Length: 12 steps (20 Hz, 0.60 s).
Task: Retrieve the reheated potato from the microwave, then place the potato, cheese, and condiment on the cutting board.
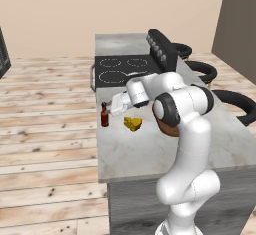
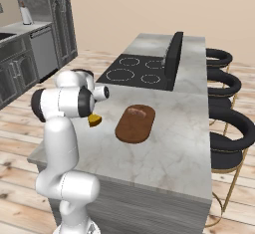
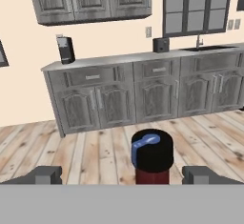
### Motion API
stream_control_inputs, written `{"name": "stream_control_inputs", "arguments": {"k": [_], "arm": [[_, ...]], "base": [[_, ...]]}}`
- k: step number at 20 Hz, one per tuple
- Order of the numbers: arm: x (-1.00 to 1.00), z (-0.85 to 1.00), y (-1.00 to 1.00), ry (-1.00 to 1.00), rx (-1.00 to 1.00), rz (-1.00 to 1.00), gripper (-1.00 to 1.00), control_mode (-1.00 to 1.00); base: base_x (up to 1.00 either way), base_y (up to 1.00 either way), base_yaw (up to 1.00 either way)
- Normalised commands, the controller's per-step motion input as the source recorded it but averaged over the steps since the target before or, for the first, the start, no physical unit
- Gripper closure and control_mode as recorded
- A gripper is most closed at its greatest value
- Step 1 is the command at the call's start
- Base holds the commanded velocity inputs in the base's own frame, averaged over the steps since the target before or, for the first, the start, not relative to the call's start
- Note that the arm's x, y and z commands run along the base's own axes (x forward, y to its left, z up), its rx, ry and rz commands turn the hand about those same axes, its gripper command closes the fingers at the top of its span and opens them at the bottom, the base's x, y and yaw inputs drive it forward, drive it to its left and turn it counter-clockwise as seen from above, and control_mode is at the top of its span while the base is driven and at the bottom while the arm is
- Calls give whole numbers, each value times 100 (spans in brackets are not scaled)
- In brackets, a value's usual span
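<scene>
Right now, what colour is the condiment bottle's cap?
Black, with a blue tab on top; the condiment body is dark red. Clearest in the hand view.

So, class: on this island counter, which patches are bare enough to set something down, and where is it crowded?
Bare marble lies on the counter between the board and the near edge, and on the strip between board and stools. It is crowded at the left edge, where the bottle, the cheese and the open end effector cluster. The stovetop takes the far end.

Upright red condiment (image 1: 104, 117) beside yellow cheese (image 1: 133, 123) on counter, near brown cutting board (image 2: 135, 123).
</scene>
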Motion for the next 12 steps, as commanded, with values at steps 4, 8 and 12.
{"name": "stream_control_inputs", "arguments": {"k": [4, 8, 12], "arm": [[10, -7, 4, 0, 0, 0, -100, -100], [13, -7, 1, 0, 0, 0, -100, -100], [15, -8, 2, 0, 0, 0, -100, -100]], "base": [[0, 0, 0], [0, 0, 0], [0, 0, 0]]}}
